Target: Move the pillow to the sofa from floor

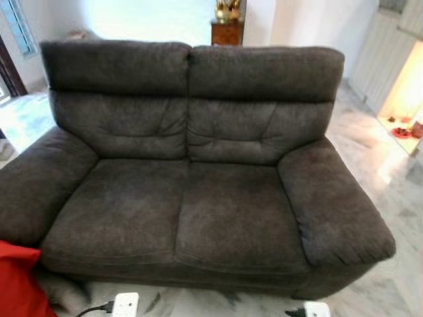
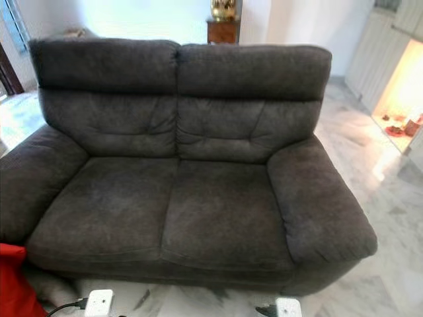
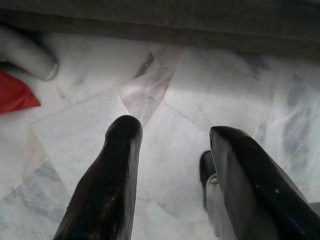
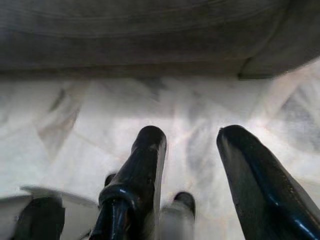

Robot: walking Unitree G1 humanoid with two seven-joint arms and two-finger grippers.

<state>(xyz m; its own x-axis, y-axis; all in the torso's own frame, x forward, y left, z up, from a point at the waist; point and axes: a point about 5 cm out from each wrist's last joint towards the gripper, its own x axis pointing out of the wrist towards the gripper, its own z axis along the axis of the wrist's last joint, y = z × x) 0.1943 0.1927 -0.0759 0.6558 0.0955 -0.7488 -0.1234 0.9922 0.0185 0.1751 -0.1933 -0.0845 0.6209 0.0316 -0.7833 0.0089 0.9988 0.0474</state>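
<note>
One thing matters here: the red pillow (image 1: pixel 16 281) lies on the marble floor (image 1: pixel 396 198) at the robot's far left, against the foot of the dark grey sofa (image 1: pixel 198 198) below its left armrest, so the left arm is plainly the nearer one. Only a corner of the pillow is in frame, so I cannot tell which way its long axis runs.

The left gripper (image 3: pixel 172 150) hangs low over bare floor with its fingers spread wide and nothing between them; the pillow sits off to one side of them, well apart. The right gripper (image 4: pixel 192 145) is likewise parted and empty above the floor before the sofa's front edge.

The head views give the seat cushions bare and ready (and the pillow's place beside the armrest); the left wrist view adds the pillow's pointed red corner resting flat on the tiles.
</note>
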